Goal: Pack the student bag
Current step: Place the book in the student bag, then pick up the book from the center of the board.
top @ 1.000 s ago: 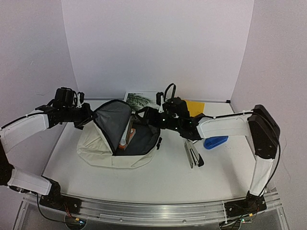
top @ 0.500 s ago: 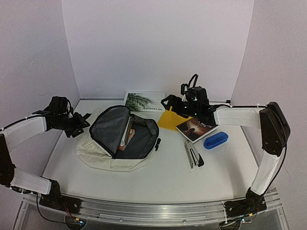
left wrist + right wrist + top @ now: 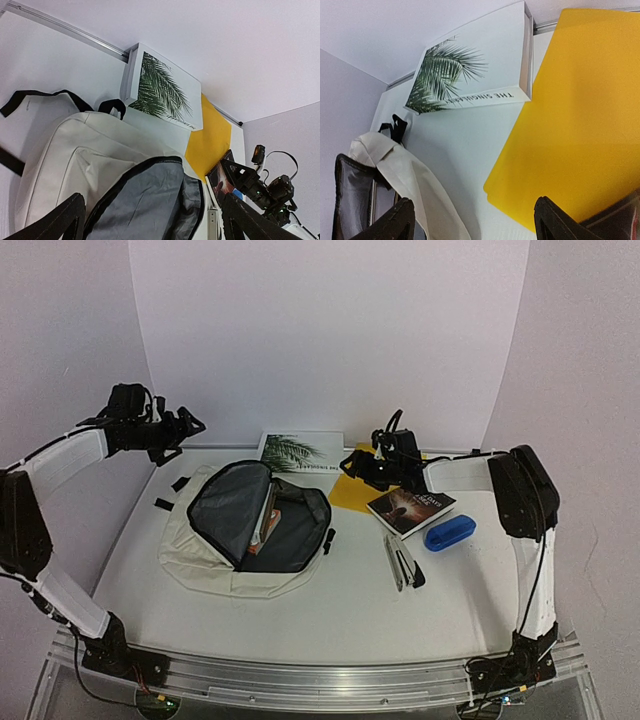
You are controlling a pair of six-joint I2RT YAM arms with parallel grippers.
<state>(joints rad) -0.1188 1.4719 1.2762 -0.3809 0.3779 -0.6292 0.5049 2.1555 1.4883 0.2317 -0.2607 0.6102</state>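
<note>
1. Left gripper [image 3: 192,424]: raised over the far-left corner of the table [image 3: 350,610], fingers spread, holding nothing.
2. Student bag [image 3: 200,558]: lies on the table's left half, unzipped, with the grey lining exposed. Something orange-edged sits inside; the rest of the contents are hidden.
3. Palm-leaf book [image 3: 298,450]: at the far edge, unpacked.
4. Right gripper [image 3: 348,462]: fingers apart and empty, over the yellow sheet [image 3: 350,495].
5. Dark book [image 3: 410,508], blue case [image 3: 449,534] and black-and-silver tool [image 3: 402,565], possibly a stapler: all on the right half, unpacked.
6. Judgement: packing has barely started, with five items left out.
</note>
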